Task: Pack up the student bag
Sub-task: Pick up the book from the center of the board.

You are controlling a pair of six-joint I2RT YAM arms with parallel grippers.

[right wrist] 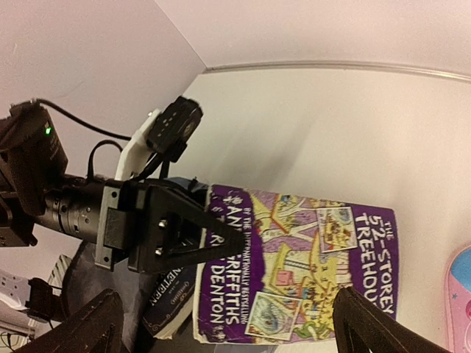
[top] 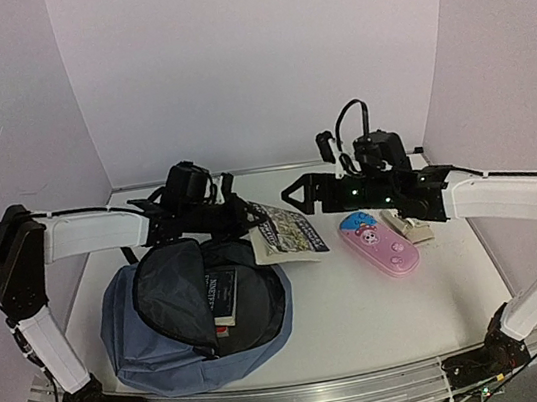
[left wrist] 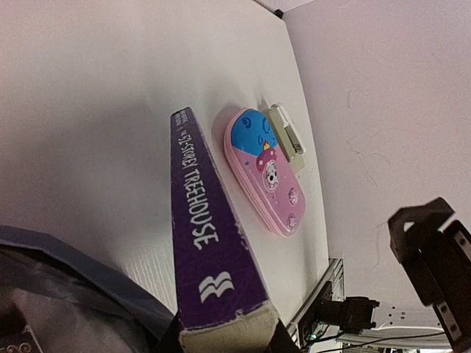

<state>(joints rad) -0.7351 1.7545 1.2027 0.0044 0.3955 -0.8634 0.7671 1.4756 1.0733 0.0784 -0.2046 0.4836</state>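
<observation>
Student bag (top: 160,354) near-left, mouth open upward, dark book (top: 224,294) inside. Left gripper (top: 247,216) clamps Treehouse paperback (top: 288,230) by one end, long axis pointing right; bag mouth just near-left of it, left arm nearer. Right gripper (top: 294,195) spread wide, holding nothing.

the slate-blue rounded cloth backpack (top: 139,352) looks matt, the purple paperback book (left wrist: 202,220) glossy-covered, the oval pink plastic case (left wrist: 265,173) smooth and shiny.
</observation>
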